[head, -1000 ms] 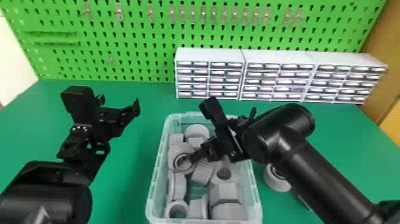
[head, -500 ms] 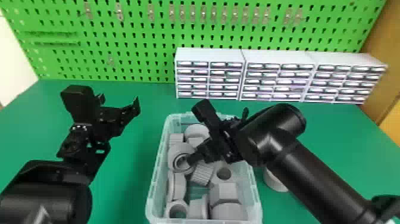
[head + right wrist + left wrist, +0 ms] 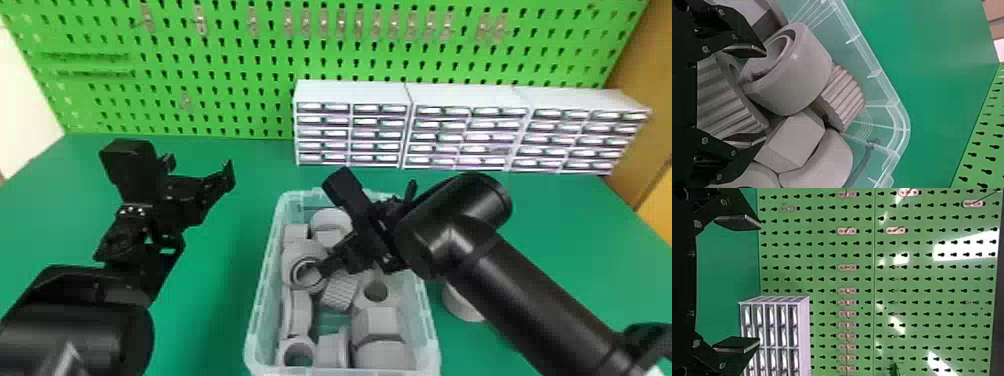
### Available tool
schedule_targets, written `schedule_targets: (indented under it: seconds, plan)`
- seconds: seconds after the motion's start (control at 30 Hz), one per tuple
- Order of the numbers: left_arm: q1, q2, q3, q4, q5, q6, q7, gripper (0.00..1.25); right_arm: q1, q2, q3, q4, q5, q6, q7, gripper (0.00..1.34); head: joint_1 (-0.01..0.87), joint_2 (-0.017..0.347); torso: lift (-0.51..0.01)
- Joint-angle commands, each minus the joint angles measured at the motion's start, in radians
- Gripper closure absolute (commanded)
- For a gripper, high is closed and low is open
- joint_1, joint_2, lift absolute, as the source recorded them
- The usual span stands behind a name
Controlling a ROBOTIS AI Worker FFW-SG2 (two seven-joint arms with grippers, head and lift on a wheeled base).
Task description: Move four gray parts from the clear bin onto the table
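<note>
several gray plastic parts [image 3: 377,320] are contained in the clear rectangular plastic bin [image 3: 429,325], and one round gray part [image 3: 461,306] is seated beside it on the green table [image 3: 215,310]. the black right gripper [image 3: 761,95] is positioned inside with fingers wide apart; the black left gripper [image 3: 759,284] is parked, spread, over the table. for a secure grip, the hollow gray ring [image 3: 805,78] should be straddled squarely, with the ribbed gray cylinder [image 3: 723,102] kept clear of the fingers.
</note>
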Motion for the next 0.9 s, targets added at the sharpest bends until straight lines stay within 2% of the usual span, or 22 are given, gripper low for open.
schedule_targets:
  seconds: [0.0,0.37,0.87]
  plan:
    - [0.001,0.011,-0.004,0.0,0.006,0.0,0.0,0.24,-0.006,-0.004,0.005,-0.012,0.016,0.003,0.0,0.5,0.678,0.034,-0.05]
    - [-0.008,0.034,-0.013,0.0,0.016,0.0,0.0,0.24,-0.016,-0.007,0.029,-0.024,0.025,-0.006,0.0,0.5,0.678,0.034,-0.05]
    - [-0.009,0.037,-0.012,0.0,0.016,0.0,0.0,0.24,-0.01,-0.004,0.049,-0.021,0.031,-0.02,-0.015,0.5,0.678,0.034,-0.05]
